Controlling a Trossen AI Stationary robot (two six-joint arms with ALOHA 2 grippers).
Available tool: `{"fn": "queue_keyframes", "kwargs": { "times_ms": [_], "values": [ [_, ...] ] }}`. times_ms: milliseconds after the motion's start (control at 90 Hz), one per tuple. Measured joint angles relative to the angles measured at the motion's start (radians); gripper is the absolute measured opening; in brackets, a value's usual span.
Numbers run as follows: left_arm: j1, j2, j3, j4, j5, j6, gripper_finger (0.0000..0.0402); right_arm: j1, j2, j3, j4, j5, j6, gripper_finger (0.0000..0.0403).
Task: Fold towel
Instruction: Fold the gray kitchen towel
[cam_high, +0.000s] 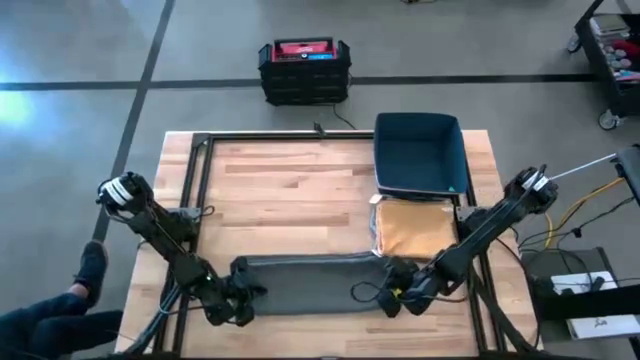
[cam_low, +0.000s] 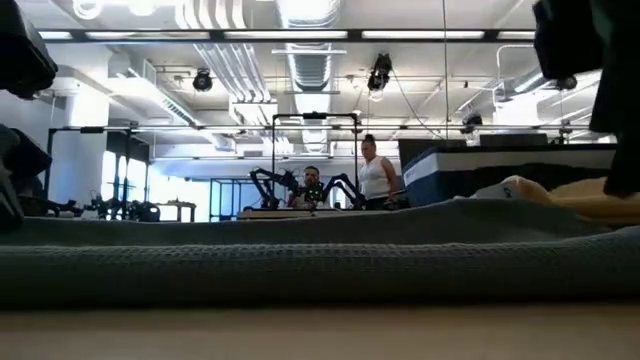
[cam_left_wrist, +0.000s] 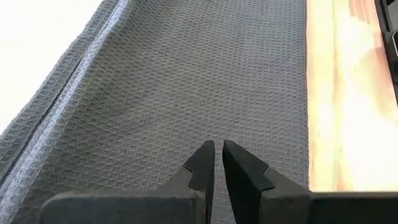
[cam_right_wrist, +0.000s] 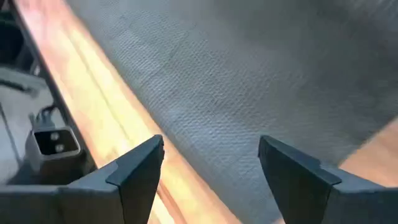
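A dark grey waffle-weave towel (cam_high: 310, 280) lies flat along the table's near edge, stretched out from left to right; the low view shows it as a low grey band (cam_low: 320, 260). My left gripper (cam_high: 240, 298) is at the towel's left end, its fingers (cam_left_wrist: 218, 149) shut over the cloth (cam_left_wrist: 186, 81). My right gripper (cam_high: 392, 295) is at the towel's right end. Its fingers (cam_right_wrist: 211, 146) stand wide open above the towel's edge (cam_right_wrist: 249, 81), with nothing between them. My left gripper's shut fingertips (cam_left_wrist: 205, 155) hang over the towel's left end, pointing along its length toward the table's right. I cannot tell whether they touch the cloth, which lies flat beneath them.
A blue bin (cam_high: 420, 155) stands at the table's far right, and a tan cloth (cam_high: 415, 230) lies just in front of it, next to the towel's right end. A black crate (cam_high: 303, 68) sits on the floor beyond the table. Bare wood (cam_high: 290, 200) lies behind the towel.
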Motion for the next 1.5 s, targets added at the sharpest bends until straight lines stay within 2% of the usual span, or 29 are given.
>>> {"fn": "queue_keyframes", "kwargs": {
  "times_ms": [200,278,367,633,1089,1500],
  "values": [
    [0.003,0.001,0.000,0.016,-0.001,0.012,0.0020,0.025,-0.055,-0.003,-0.240,0.025,0.104,0.0277],
    [0.003,0.001,0.000,0.017,0.000,0.012,0.0020,0.040,-0.053,-0.021,-0.278,0.025,0.168,0.0286],
    [0.003,0.001,0.000,0.019,-0.001,0.012,0.0020,0.056,-0.033,-0.051,-0.226,0.026,0.214,0.0298],
    [0.003,0.001,0.000,0.026,-0.025,0.013,0.0020,0.068,0.070,-0.172,0.092,0.089,0.275,0.0311],
    [0.008,0.003,-0.001,0.057,-0.028,0.052,0.0020,0.055,0.212,-0.180,0.405,0.254,0.237,0.0267],
    [0.008,0.003,-0.001,0.090,-0.072,0.066,0.0020,0.007,0.230,-0.179,0.470,0.184,0.122,0.0187]
  ]
}}
